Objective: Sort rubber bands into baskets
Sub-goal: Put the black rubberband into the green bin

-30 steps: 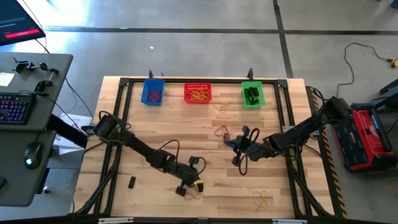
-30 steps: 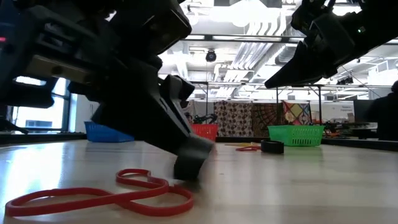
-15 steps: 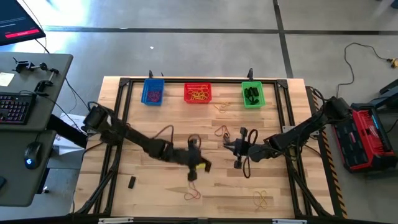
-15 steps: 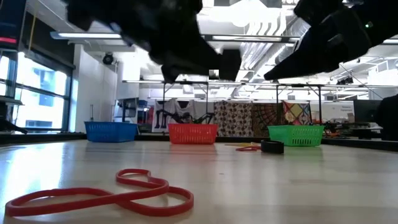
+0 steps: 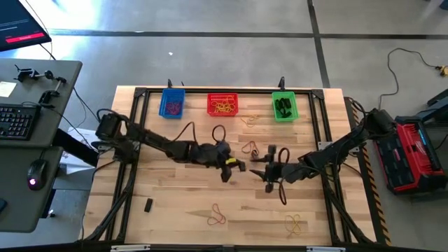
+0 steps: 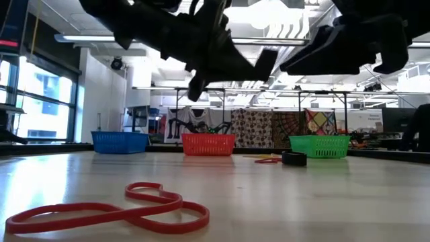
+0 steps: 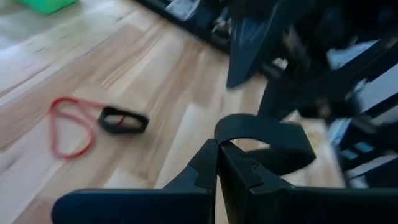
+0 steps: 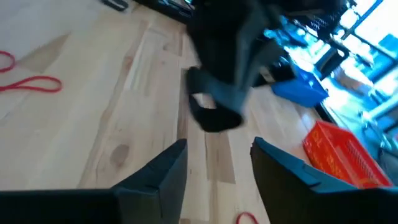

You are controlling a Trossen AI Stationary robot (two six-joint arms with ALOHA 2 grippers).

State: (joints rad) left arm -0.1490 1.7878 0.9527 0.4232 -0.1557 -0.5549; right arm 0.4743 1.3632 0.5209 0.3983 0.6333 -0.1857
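Above the table's middle, my left gripper [image 5: 228, 170] is shut on a short thick dark rubber band [image 7: 267, 140]. My right gripper [image 8: 217, 163] stands open just right of it, facing it, with nothing between its fingers. Along the far edge stand the blue basket [image 5: 172, 103], the red basket [image 5: 222, 105] and the green basket [image 5: 283, 106], each with bands inside. Loose bands lie flat on the wood: a red one [image 5: 217, 215], a yellow one [image 5: 294, 224], an orange one [image 5: 248, 147], a tan one [image 5: 250, 120] and a dark one [image 5: 148, 205]. My left gripper pinches the dark band's near end [image 7: 227, 133] between its two fingertips. The fingers slant down toward the table's right side. The rest of the loop sticks out beyond the fingertips, lifted clear of the table.
A black frame [image 5: 140, 91] runs round the tabletop. Near the left gripper, a red band [image 7: 68, 124] and a dark thick band [image 7: 124, 121] lie on the wood. Bare wood shows between the arms and the baskets.
My left gripper has risen from near the table's front edge and swung toward the far edge and the right gripper, rolling as it went, lifting the dark band clear of the table. My right gripper has rolled in place and opened.
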